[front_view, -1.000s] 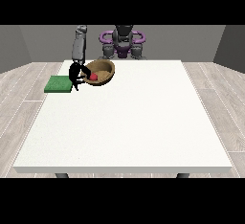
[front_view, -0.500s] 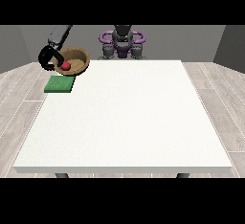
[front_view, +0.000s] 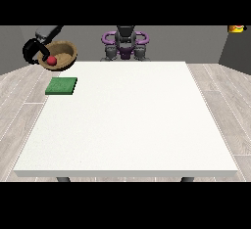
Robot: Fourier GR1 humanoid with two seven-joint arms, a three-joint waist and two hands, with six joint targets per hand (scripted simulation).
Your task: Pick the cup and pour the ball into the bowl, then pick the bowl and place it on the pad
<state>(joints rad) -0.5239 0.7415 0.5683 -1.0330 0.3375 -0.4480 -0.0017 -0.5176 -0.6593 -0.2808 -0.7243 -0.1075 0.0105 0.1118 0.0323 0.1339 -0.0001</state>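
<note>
- Your black hand at the view's left (front_view: 33,51) curls round the rim of the brown wooden bowl (front_view: 61,54), tilted, carried high beyond the white table (front_view: 127,120)'s far-left corner.
- The red ball (front_view: 51,60) could roll out.
- The flat green square pad (front_view: 62,86) lies nearer, unobstructed; overshooting it is your risk.
- The cup and a bit of the other hand show at the top right edge.
</note>
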